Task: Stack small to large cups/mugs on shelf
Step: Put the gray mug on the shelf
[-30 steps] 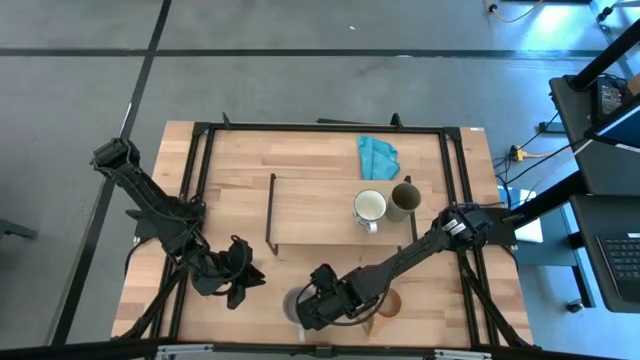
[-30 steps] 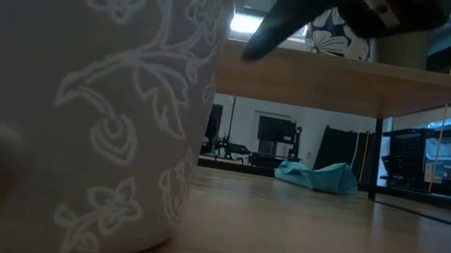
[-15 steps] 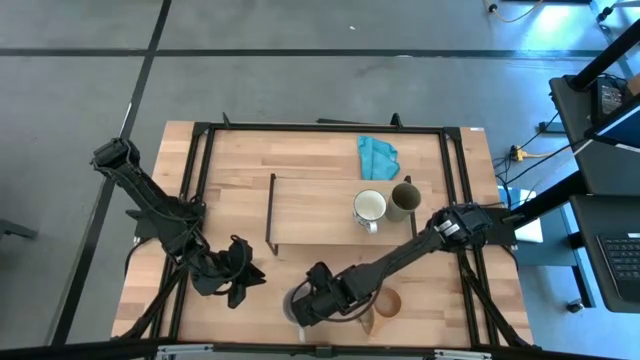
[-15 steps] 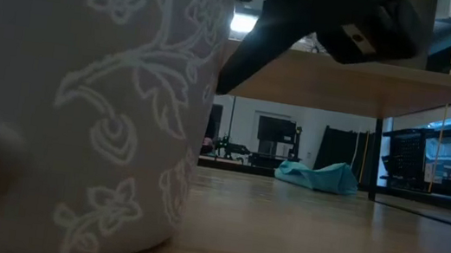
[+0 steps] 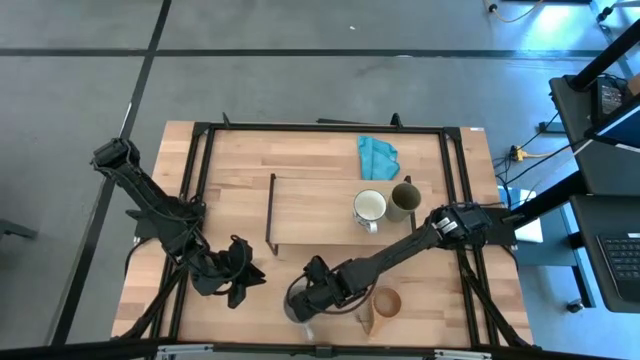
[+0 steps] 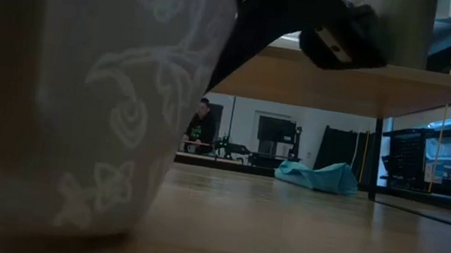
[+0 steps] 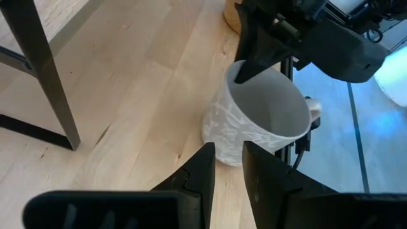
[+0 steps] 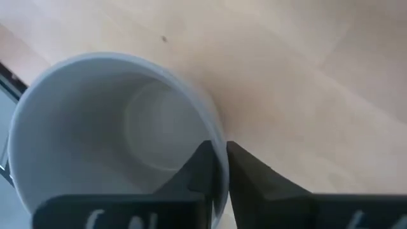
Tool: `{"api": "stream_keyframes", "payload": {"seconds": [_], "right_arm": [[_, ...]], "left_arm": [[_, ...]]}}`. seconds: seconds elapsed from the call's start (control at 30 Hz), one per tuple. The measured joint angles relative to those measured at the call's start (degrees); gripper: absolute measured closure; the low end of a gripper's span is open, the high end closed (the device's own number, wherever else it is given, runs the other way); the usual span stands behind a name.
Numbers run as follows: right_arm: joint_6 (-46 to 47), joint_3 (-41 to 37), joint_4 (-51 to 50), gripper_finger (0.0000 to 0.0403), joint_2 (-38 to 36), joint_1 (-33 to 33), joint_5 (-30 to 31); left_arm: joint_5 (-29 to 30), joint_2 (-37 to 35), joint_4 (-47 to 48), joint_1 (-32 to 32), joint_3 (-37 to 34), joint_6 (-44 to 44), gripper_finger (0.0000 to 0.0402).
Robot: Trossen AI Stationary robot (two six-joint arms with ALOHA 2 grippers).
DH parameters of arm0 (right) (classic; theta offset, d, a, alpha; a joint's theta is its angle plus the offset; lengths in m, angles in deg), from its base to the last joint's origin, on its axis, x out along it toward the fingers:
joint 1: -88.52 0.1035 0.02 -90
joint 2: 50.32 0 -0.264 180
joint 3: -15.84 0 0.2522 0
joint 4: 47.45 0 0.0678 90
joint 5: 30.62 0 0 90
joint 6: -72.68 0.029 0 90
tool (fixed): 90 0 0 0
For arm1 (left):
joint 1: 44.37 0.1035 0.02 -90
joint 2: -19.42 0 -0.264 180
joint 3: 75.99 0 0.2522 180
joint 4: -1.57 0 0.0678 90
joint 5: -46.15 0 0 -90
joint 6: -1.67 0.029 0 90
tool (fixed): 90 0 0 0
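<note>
Grey floor with dark seams surrounds the light wooden tabletop (image 5: 240,140), which is framed by black rails. On it stands the low light-wood shelf with black wire legs (image 5: 310,210), and on the shelf's right end a white cup with a pale inside (image 5: 369,207) sits just beside an olive-green cup (image 5: 405,200). Behind the shelf lies a crumpled teal cloth (image 5: 377,155), also visible in the low view (image 6: 319,175). Near the table's front edge, the right gripper (image 5: 308,296) reaches down to the grey mug with a pale floral pattern (image 7: 257,121); in the right wrist view its two dark fingers (image 8: 202,166) pinch the mug's rim (image 8: 121,127), one inside and one outside the wall, so the claw is narrow and clamped on that wall. In the left wrist view and the low view the grey mug (image 6: 82,90) leans, its base partly off the wood. Just to the right of it rests the brown wooden cup with a long handle (image 5: 386,302). The left gripper (image 5: 238,283) waits over the front left part of the table, near the grey mug, its fingers (image 7: 202,172) standing close together with only a slim gap and nothing between them. Far across the room a person sits at a desk (image 6: 200,127).
</note>
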State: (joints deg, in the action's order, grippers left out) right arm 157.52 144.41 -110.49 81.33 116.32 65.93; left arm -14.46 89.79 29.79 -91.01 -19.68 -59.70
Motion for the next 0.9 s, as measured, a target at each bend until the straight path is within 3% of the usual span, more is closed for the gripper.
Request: {"api": "stream_keyframes", "payload": {"seconds": [0.47, 0.83, 0.9], "right_arm": [[-5.59, 4.69, -2.56, 0.0380, -0.02, -1.87, -0.19], [-10.20, 20.24, -21.30, 0.0380, -0.15, -2.04, 2.37], [-10.43, 19.18, -21.89, 0.0380, -2.06, -2.20, 3.65]], "left_arm": [[-0.02, 0.00, 0.00, 0.00, 0.00, -0.04, 0.0327], [-0.04, 0.00, 0.00, -0.02, 0.00, 0.19, 0.0327], [-0.04, 0.00, 0.02, -0.02, 0.00, 0.22, 0.0327]]}}
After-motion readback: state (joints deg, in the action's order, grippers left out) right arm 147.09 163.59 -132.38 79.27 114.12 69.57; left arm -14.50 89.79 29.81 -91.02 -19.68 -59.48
